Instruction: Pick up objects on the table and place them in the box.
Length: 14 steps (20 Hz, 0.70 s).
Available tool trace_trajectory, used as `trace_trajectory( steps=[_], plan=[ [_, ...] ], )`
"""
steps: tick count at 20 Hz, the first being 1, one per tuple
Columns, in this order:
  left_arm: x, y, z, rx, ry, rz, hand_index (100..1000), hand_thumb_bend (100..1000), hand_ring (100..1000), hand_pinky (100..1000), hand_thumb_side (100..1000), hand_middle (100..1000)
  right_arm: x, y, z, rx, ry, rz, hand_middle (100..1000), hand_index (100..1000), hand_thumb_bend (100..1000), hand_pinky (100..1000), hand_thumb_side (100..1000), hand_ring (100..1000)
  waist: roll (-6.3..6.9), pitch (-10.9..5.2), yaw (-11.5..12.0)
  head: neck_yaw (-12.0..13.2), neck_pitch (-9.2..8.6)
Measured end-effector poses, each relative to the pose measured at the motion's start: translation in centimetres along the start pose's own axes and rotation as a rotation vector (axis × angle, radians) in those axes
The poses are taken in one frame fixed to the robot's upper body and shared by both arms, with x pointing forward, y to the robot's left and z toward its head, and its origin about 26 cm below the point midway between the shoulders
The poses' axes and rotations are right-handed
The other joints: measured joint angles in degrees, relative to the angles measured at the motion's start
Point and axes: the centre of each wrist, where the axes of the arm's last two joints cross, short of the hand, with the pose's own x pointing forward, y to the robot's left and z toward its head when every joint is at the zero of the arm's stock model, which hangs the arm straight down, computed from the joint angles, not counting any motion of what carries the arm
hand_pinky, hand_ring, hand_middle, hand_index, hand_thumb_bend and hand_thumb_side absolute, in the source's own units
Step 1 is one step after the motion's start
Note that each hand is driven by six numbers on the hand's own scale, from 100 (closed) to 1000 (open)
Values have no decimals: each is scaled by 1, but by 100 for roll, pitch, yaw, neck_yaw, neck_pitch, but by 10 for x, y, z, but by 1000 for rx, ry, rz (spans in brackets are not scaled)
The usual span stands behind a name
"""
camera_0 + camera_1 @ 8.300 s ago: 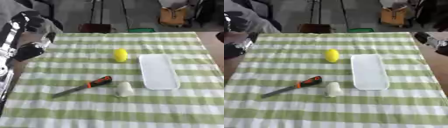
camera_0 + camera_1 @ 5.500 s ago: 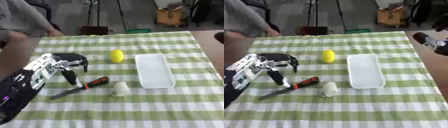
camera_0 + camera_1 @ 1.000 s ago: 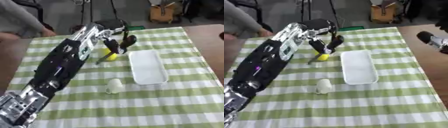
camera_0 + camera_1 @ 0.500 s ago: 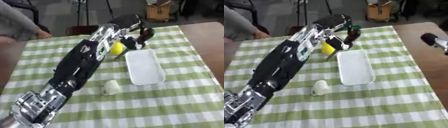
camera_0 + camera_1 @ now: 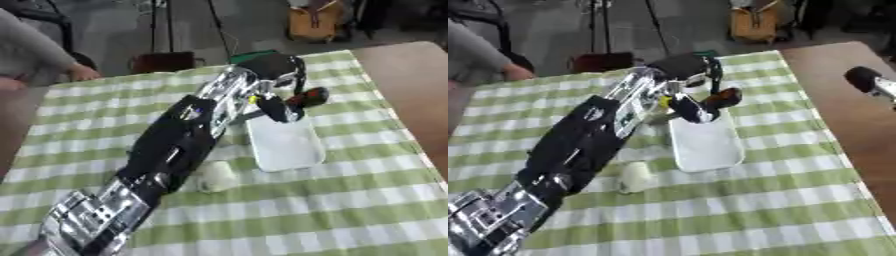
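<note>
A: Quick one — where's your left hand (image 5: 278,102) relative to the box?

B: Over the far end of the white tray-like box (image 5: 289,150). Your fingers are curled round the knife (image 5: 302,97) — the orange-and-black handle sticks out to the right of the hand, and a bit of grey blade shows on its left side in the left eye view. So the knife's long axis runs roughly across the box's short side, not along it.

A: Does that matter for the drop?

B: I'd say yes. The box runs long toward you, away from the hand. If you let go crosswise, the handle may end up hanging over the right rim. Turn the wrist so the knife lines up with the box's length, then lower it.

A: Other hand?

B: Your right hand (image 5: 870,80) only shows at the right edge in the right eye view, well apart from the box — can't tell how its fingers sit. The left is the near one by far.

A: Anything else left?

B: The small white cup (image 5: 214,176) is on the checked tablecloth (image 5: 350,210), on the near left side of the box. A bit of the yellow ball (image 5: 663,101) peeks out behind your arm.
</note>
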Motion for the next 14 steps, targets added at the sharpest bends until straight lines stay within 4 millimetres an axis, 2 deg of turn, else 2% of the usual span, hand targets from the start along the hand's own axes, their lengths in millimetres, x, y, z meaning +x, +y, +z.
trace_trajectory(
  steps=[1,3,5,7,8,9,10,11,12,13,14],
  plan=[
    [-1,-8,-1,-20,6,0,681,100,816,867,339,795,0,0,0,1,-2,0,670,852,679,536,531,576,0,14,-7,0,-1],
    [-2,-23,-3,-50,16,3,697,100,815,866,341,795,1,1,-1,2,-3,-1,670,852,679,536,531,576,0,35,-22,0,-3],
    [-2,-35,-5,-61,27,1,799,100,819,870,365,804,1,0,-2,1,-7,-1,670,852,679,536,530,575,-1,48,-45,0,-7],
    [-2,-43,-6,-60,37,-11,830,102,821,871,375,807,2,0,-3,0,-11,-1,670,852,679,536,530,575,-2,78,-71,2,-41],
    [-1,-46,-7,-59,40,-19,876,153,829,877,392,813,2,0,-3,0,-12,-2,670,852,679,536,530,575,-2,82,-76,4,-50],
    [-1,-48,-7,-57,44,-29,930,307,837,881,511,824,2,0,-3,1,-12,-2,669,852,679,536,530,575,-4,82,-79,8,-53],
    [-1,-48,-7,-50,48,-47,934,331,838,881,529,825,2,0,-3,1,-12,-3,669,852,679,536,530,575,-8,85,-90,13,-53],
    [-1,-48,-7,-43,52,-66,958,442,843,885,608,833,2,1,-3,1,-12,-5,668,852,679,536,530,574,-10,89,-101,15,-54],
    [-1,-48,-7,-33,55,-85,958,442,843,885,608,833,2,1,-3,0,-12,-6,668,852,679,536,530,574,-10,92,-107,16,-55],
    [-1,-47,-7,-21,60,-101,998,685,853,889,825,851,2,1,-3,0,-12,-7,668,852,678,536,531,574,-10,92,-107,16,-56],
    [-1,-43,-7,4,65,-120,998,685,853,889,825,851,2,1,-3,0,-12,-7,668,852,678,536,531,574,-11,92,-107,16,-57]
  ],
)
